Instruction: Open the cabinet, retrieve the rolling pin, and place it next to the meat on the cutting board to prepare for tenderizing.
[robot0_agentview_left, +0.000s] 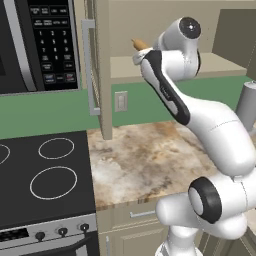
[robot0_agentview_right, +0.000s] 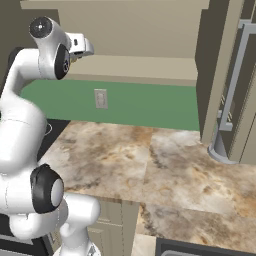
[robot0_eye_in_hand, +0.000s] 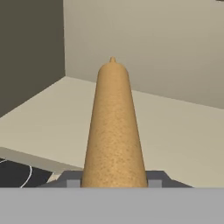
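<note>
i've got the beige wall cabinet (robot0_agentview_left: 165, 65) with both raised-panel doors swung wide, which is why the long silver bar handle (robot0_agentview_left: 89, 70) on the left door sticks out beside the black microwave (robot0_agentview_left: 40, 45). the marbled tan stone counter (robot0_agentview_left: 145, 160) below has only a grey cylinder on it where i can see it, so i judge the board and meat are somewhere off to the side and the base will need to drive.

the white arm reaches up to the shelf's front edge, near its left corner. the two-finger gripper (robot0_eye_in_hand: 113, 180) has its dark tips sitting on either side of the light tan wooden rolling pin (robot0_eye_in_hand: 113, 131), lengthwise along the hand, and it looks pinched, though i can't tell contact for sure. the pin's far knob pokes out past the wrist in the left base view, over the shelf edge.
</note>
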